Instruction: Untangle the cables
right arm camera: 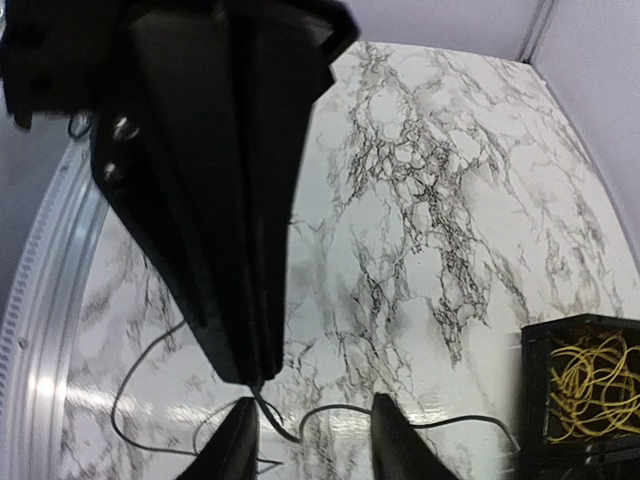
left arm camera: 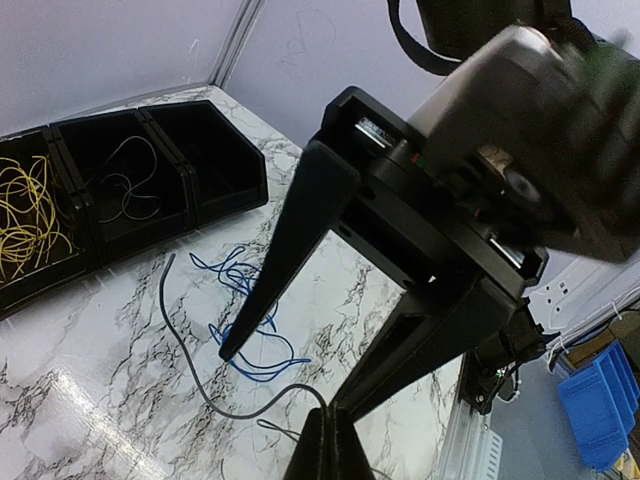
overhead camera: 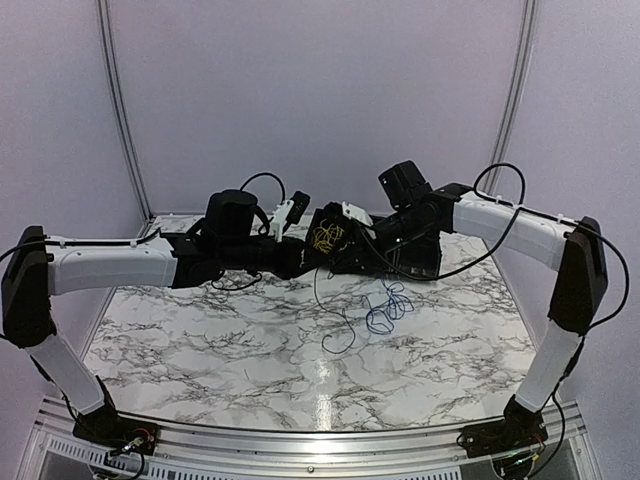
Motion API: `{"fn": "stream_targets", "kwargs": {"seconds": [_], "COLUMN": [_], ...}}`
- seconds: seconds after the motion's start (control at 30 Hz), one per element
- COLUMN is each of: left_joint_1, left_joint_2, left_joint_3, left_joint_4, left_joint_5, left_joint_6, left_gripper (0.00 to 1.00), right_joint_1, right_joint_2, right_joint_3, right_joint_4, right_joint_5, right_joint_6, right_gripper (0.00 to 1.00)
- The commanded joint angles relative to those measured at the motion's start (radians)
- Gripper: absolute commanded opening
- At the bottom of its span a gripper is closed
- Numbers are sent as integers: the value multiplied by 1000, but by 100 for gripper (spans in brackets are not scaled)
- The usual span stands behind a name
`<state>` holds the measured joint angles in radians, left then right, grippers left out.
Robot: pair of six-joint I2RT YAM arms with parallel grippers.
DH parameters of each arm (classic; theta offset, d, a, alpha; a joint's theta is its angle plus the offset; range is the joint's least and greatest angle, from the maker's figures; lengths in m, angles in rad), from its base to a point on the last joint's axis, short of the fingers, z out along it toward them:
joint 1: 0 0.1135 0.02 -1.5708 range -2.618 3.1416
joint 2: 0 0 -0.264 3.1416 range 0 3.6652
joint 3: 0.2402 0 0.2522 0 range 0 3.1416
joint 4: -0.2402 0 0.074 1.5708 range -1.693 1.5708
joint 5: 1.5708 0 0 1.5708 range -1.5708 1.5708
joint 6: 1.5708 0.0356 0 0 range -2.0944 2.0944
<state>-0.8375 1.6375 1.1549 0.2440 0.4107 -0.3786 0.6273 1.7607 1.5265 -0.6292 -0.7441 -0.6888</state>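
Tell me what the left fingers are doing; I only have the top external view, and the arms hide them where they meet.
Observer: The left gripper has its fingers shut, pinching the thin black cable at their tips.
Reviewer: And the right gripper?
Observer: Open; in its wrist view that black cable crosses the gap between its fingers.
Reviewer: Anything binned besides the looped yellow wire?
Observer: Yes, a thin pale grey wire lies in the middle compartment of the black plastic bin.
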Motion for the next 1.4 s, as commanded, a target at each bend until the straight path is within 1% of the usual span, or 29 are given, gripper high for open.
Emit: {"fn": "stream_targets", "kwargs": {"seconds": [0.0, 0.03, 0.07, 0.13, 0.17, 0.2, 0.23, 0.27, 0.3, 0.37, 0.47, 0.63, 0.73, 0.9, 1.0, 1.13, 1.23, 1.37], "left_joint_1": [2, 1, 1, 2, 2, 1, 1, 1, 0, -4, -11, -11, -11, -8, -3, -2, -2, -2], "left_joint_2": [5, 6, 5, 6, 8, 9, 12, 16, 23, 35, 56, 87, 111, 208, 285, 370, 410, 426], "left_joint_3": [24, 20, 17, 8, 3, -3, -11, -17, -19, -21, -23, -58, -91, -106, -83, -56, -58, -89], "left_joint_4": [53, 56, 61, 66, 66, 67, 68, 72, 75, 86, 108, 153, 190, 239, 251, 258, 258, 261], "left_joint_5": [14, 14, 14, 1, -29, -57, -75, -84, -89, -93, -92, -113, -167, -249, -253, -233, -219, -208], "left_joint_6": [-13, -16, -19, -26, -35, -43, -45, -42, -39, -36, -37, -51, -60, -81, -100, -113, -121, -136], "left_gripper": [0, 0, 0, 0, 6, 17, 25, 31, 34, 35, 33, 26, 20, 10, 7, 5, 5, 5], "right_joint_1": [9, 8, 8, 9, 9, 8, 8, 8, 7, 7, 7, -6, -14, -19, -20, -36, -74, -156], "right_joint_2": [9, 10, 8, 4, 1, -2, -6, -12, -17, -22, -30, -44, -67, -116, -135, -140, -118, -74], "right_joint_3": [18, 18, 19, 23, 27, 29, 29, 29, 28, 24, 18, 29, 50, 94, 153, 276, 385, 511], "right_joint_4": [35, 38, 42, 51, 55, 56, 59, 65, 70, 74, 78, 77, 62, 31, 2, -22, -2, 63], "right_joint_5": [-27, -25, -23, -16, -14, -13, -10, -6, -3, 4, 25, 37, 31, 6, -14, -30, -45, -59], "right_joint_6": [74, 83, 93, 117, 130, 140, 153, 167, 180, 196, 208, 239, 247, 274, 305, 376, 450, 558], "right_gripper": [20, 9, 1, 0, 0, 0, 0, 0, 0, 0, 0, 0, 0, 0, 0, 0, 0, 0]}}
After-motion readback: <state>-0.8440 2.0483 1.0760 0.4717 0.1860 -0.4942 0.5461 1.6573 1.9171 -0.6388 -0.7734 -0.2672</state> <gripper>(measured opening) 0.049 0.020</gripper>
